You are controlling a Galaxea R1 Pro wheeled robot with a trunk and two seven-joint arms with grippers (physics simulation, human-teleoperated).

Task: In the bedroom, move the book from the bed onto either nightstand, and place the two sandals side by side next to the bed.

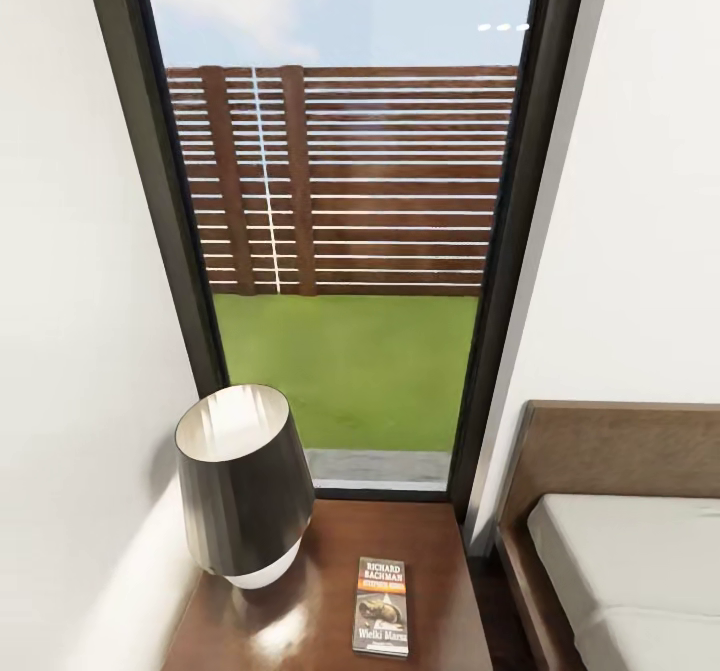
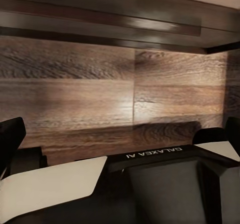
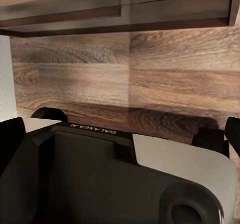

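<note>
The bed [image 1: 620, 551] and nightstand [image 1: 440, 571] are cut off by the frame. The book [image 1: 381, 606] lies flat beside a lamp [image 1: 243, 481]. Both arms' jaws are apart.

One of each — a bedside count

One book [image 1: 380, 606] lies on one nightstand [image 1: 430, 561], toward its right front edge, and one dark-shaded lamp [image 1: 245, 481] stands at its left edge — beyond them one tall dark-framed window [image 1: 150, 201], and one bed [image 1: 620, 551] with one wooden headboard [image 1: 620, 446] to the right.
</note>
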